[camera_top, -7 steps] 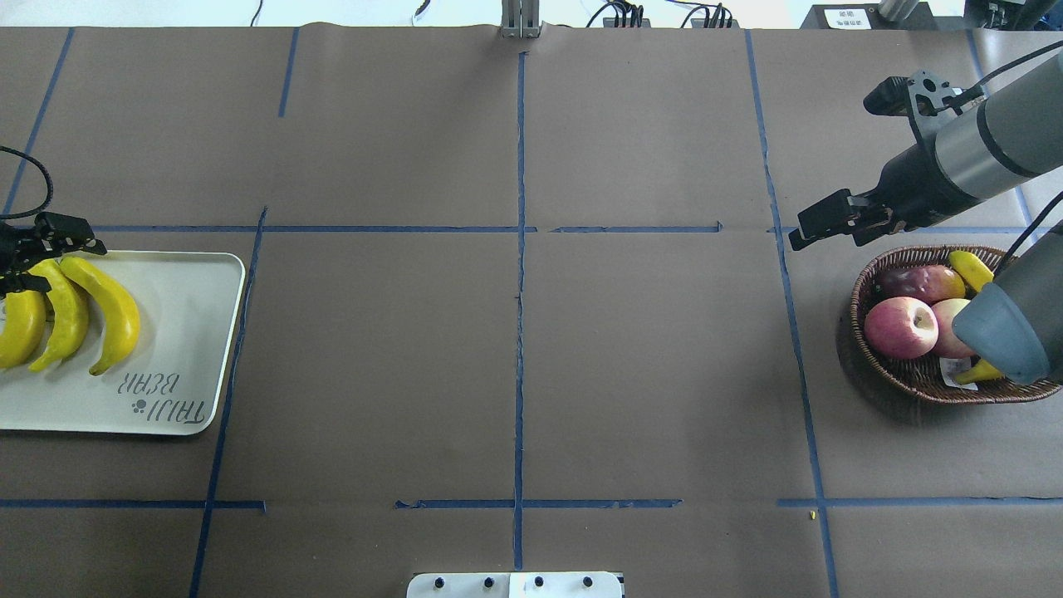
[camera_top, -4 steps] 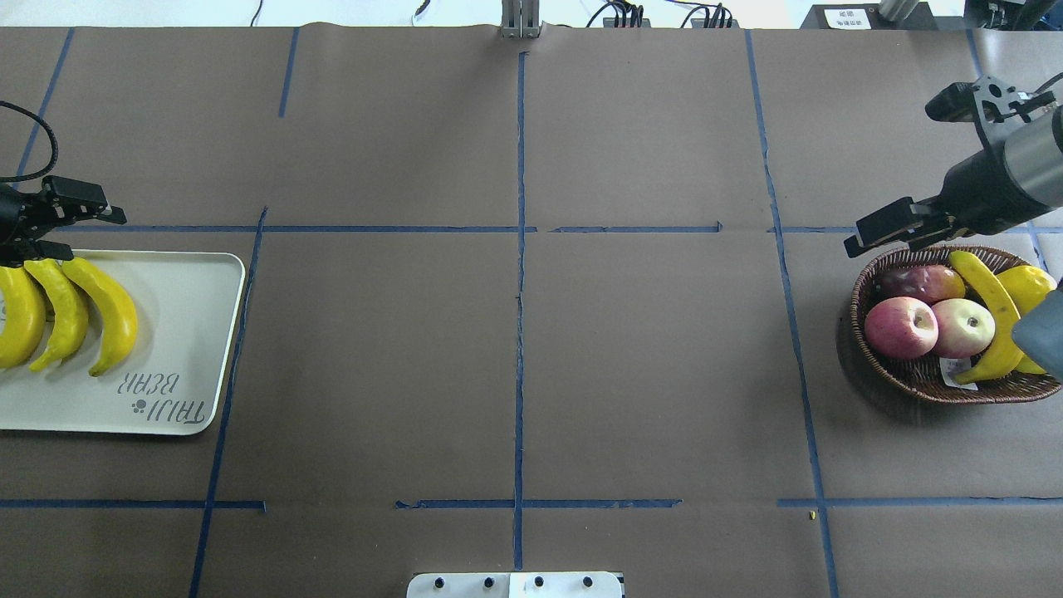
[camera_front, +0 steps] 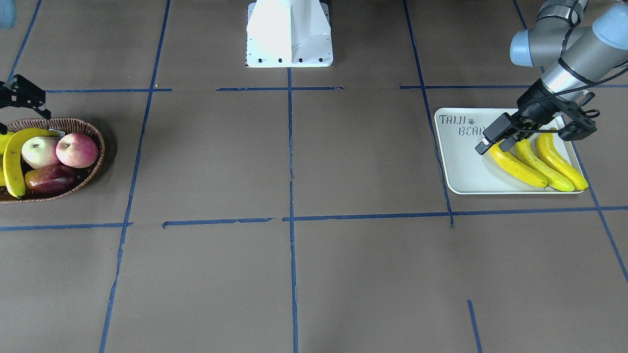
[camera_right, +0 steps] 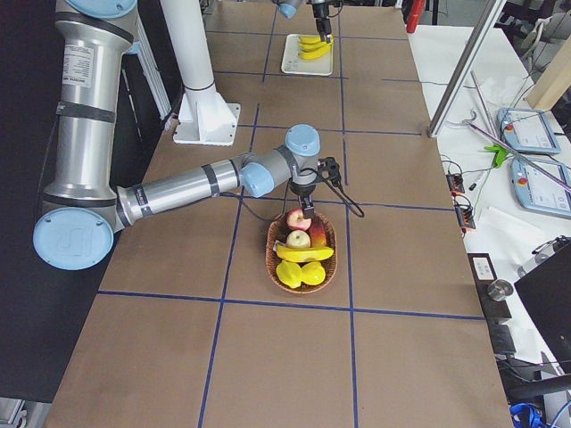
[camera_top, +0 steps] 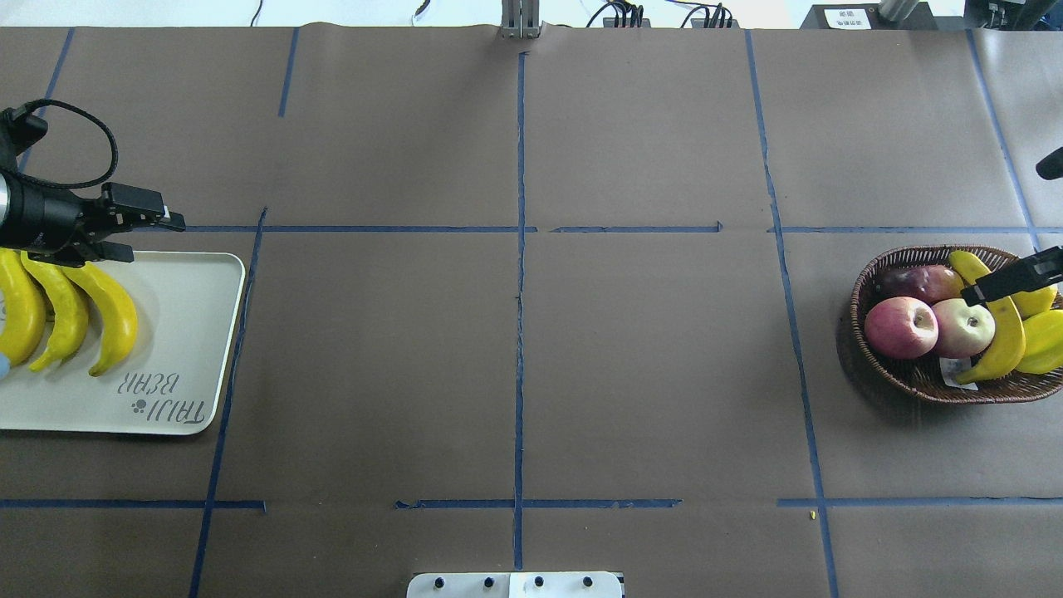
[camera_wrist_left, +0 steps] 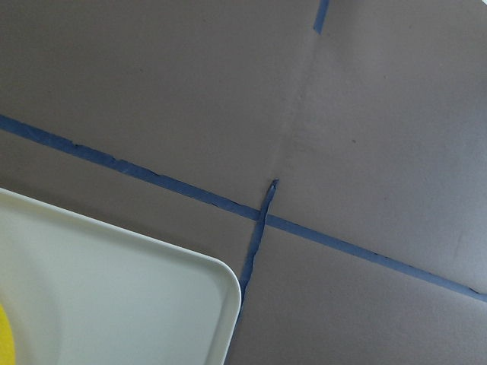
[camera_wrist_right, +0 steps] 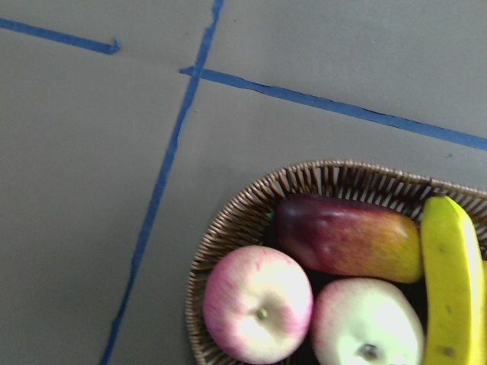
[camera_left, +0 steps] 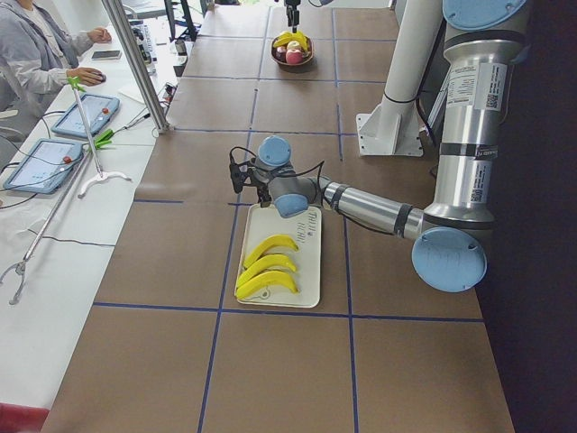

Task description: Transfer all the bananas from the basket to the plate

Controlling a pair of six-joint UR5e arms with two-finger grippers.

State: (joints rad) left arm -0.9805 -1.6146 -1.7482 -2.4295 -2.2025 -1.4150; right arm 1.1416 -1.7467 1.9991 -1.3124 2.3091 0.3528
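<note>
Three bananas lie side by side on the pale "TAIJI BEAR" plate at the far left; they also show in the front view. My left gripper hangs open and empty over the plate's far edge, just beyond the banana tips. One banana lies in the wicker basket at the right. My right gripper hovers open and empty over the back of the basket, above that banana. The right wrist view shows the banana inside the basket's rim.
The basket also holds two red-pink apples, a dark red fruit and stubby yellow-green fruit. The robot's white base stands at the table's middle edge. Blue tape lines cross the brown table. An operator sits beside the table.
The right arm has drawn back toward the right edge, uncovering the basket, and its gripper now hangs over the basket's back. The left gripper has moved off the banana tips, farther along the plate's far edge.
</note>
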